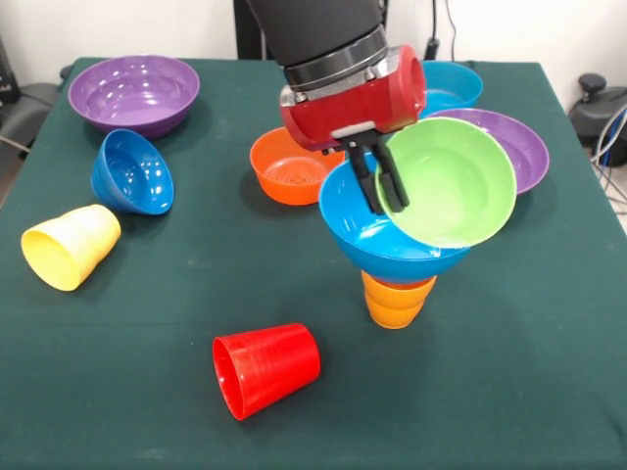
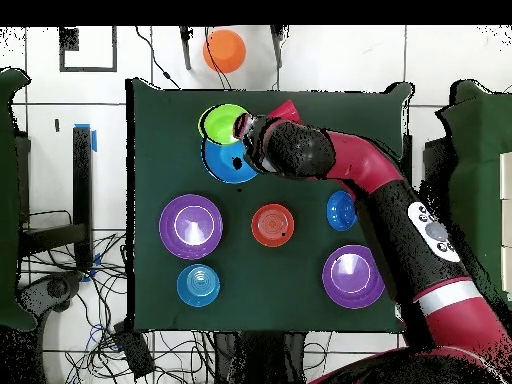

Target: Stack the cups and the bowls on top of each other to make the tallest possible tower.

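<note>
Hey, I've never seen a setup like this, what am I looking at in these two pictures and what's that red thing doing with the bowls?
The red and black machine is a robot arm; its tool is shut on the rim of a green bowl, held tilted over a large blue bowl. That blue bowl sits on an upright orange cup: a tower being built. One picture faces the robot across the green table; the other looks straight down. Lying around are a red cup and a yellow cup, both on their sides, two purple bowls, a tipped dark blue bowl, an orange bowl and a cyan bowl.
</note>
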Tool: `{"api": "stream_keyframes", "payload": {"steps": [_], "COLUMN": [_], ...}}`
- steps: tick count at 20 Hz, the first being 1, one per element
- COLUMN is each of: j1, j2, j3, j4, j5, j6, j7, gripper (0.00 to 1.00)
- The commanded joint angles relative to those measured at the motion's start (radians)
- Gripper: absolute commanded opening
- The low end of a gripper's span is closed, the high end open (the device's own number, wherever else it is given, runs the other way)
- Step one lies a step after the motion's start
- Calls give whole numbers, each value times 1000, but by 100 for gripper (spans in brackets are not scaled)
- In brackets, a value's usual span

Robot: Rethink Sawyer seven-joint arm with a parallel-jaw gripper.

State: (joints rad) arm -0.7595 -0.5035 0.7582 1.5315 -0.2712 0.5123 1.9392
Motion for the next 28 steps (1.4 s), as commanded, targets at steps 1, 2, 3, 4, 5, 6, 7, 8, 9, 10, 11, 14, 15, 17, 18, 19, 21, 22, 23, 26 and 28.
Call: {"api": "stream_keyframes", "payload": {"steps": [1,2,3,4,5,6,7,8,9,10,11,14,15,17,18,19,21,22,23,26,28], "j1": [-12,-13,-12,-12,-11,-10,-12,-12,-11,-12,-13,-15,-14,-13,-12,-8,-1,0,2,10,14], "j2": [25,26,26,25,26,26,26,26,24,23,23,23,24,26,26,25,22,20,18,11,8], "j3": [-36,-36,-39,-40,-42,-44,-45,-45,-46,-45,-45,-45,-46,-49,-50,-53,-59,-60,-60,-65,-68], "j4": [-72,-74,-78,-80,-82,-85,-83,-83,-81,-81,-82,-89,-92,-101,-102,-102,-102,-99,-96,-89,-87], "j5": [-42,-44,-48,-51,-54,-57,-61,-62,-63,-64,-65,-66,-67,-68,-70,-72,-78,-78,-79,-81,-82], "j6": [99,100,105,108,110,111,110,110,110,110,112,120,123,130,130,127,119,116,114,106,102], "j7": [-119,-121,-126,-127,-129,-132,-133,-133,-132,-133,-135,-141,-143,-146,-145,-141,-130,-124,-119,-104,-98], "gripper": [0,0,0,0,0,0,0,0,0,0,0,0,0,0,0,0,0,0,0,0,0]}}
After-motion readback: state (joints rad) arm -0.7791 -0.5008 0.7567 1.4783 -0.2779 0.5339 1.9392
